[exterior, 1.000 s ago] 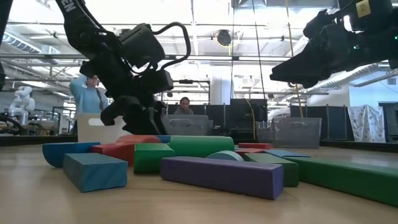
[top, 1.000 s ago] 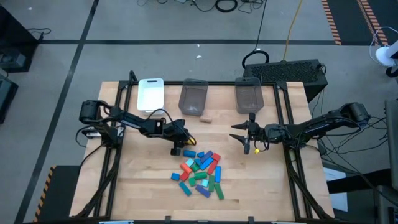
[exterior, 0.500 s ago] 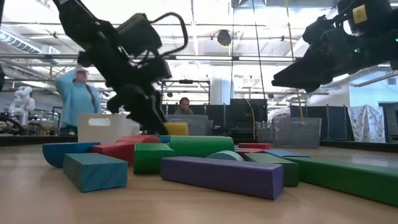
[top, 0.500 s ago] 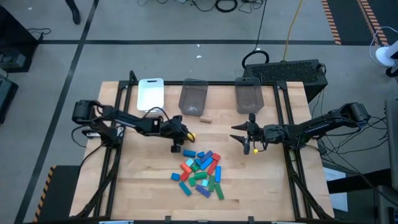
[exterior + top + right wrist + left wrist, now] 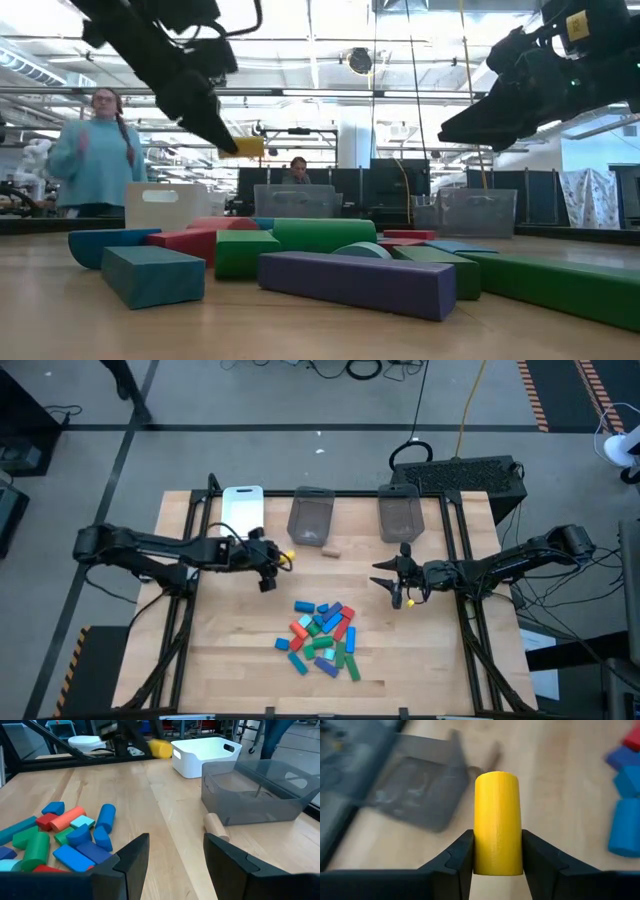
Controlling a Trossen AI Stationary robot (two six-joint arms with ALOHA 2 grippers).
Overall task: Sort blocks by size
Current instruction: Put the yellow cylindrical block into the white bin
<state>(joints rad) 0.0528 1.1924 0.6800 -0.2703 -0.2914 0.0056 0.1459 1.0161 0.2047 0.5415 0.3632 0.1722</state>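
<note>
Dark jointed arms, black fingers point(image 5: 457, 857), cables

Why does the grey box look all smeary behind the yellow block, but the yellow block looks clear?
In the left wrist view the grey bin is streaked with blur while the yellow block, pinched in the left claw, stays sharp. In the low view the near purple block is sharp, and bright ceiling lights wash out the room behind.
</note>
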